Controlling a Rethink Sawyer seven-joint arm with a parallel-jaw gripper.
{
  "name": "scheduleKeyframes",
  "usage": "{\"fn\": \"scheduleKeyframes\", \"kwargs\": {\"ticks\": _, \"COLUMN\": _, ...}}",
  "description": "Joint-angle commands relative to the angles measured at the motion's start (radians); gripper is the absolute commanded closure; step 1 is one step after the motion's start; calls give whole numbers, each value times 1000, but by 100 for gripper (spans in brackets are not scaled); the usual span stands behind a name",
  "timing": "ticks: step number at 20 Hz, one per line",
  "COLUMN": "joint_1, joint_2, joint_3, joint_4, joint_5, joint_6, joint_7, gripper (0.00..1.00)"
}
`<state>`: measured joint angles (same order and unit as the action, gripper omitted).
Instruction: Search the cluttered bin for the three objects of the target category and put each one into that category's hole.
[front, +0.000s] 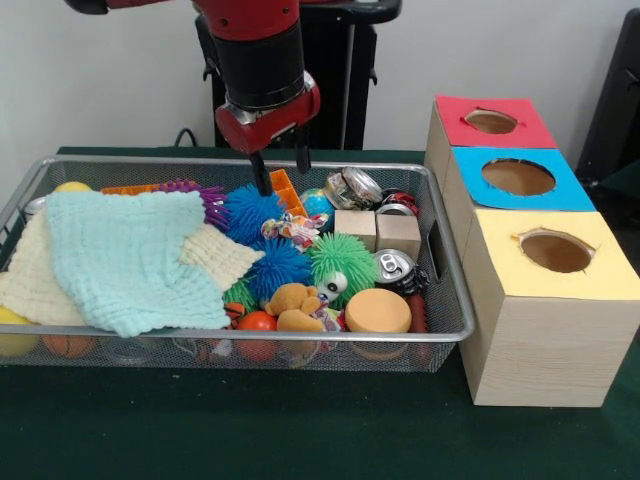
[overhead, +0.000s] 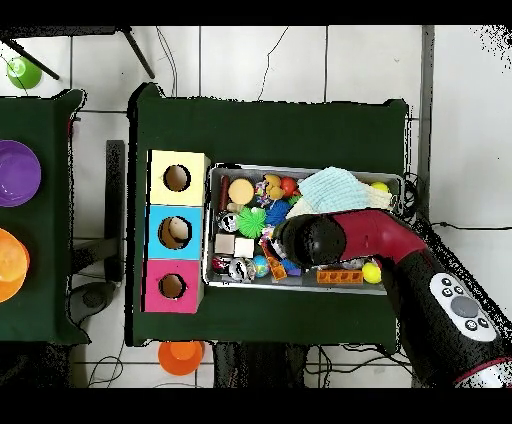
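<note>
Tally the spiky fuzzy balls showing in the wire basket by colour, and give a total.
Blue spiky fuzzy balls: 2
Green spiky fuzzy balls: 2
Purple spiky fuzzy ball: 1, partly under the mint cloth
Total visible: 5. More may lie hidden under the cloths.

Green table (front: 250, 430) carries two things — wire bin (front: 445, 300), wooden boxes (front: 540, 350).

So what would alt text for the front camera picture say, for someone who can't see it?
A red robot arm lowers its open hand into a wire basket crammed with toys, just above a small patterned cloth bundle. Beside the basket stand three wooden boxes; the nearest has a yellow top with a round hole.
</note>
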<state>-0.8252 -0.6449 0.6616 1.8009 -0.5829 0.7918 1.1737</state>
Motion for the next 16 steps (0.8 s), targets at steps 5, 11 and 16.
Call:
{"fn": "scheduleKeyframes", "kwargs": {"ticks": 5, "joint_1": -9, "joint_2": 41, "joint_3": 30, "joint_4": 30, "joint_5": -100, "joint_6": -157, "joint_7": -72, "gripper": 0}}
{"fn": "scheduleKeyframes", "kwargs": {"ticks": 11, "joint_1": -16, "joint_2": -3, "joint_3": 51, "joint_4": 36, "joint_5": -11, "joint_6": -29, "joint_7": -126, "gripper": 0}}
{"fn": "scheduleKeyframes", "kwargs": {"ticks": 16, "joint_1": -10, "joint_2": -51, "joint_3": 69, "joint_4": 30, "joint_5": 36, "joint_6": 35, "joint_7": -127, "gripper": 0}}
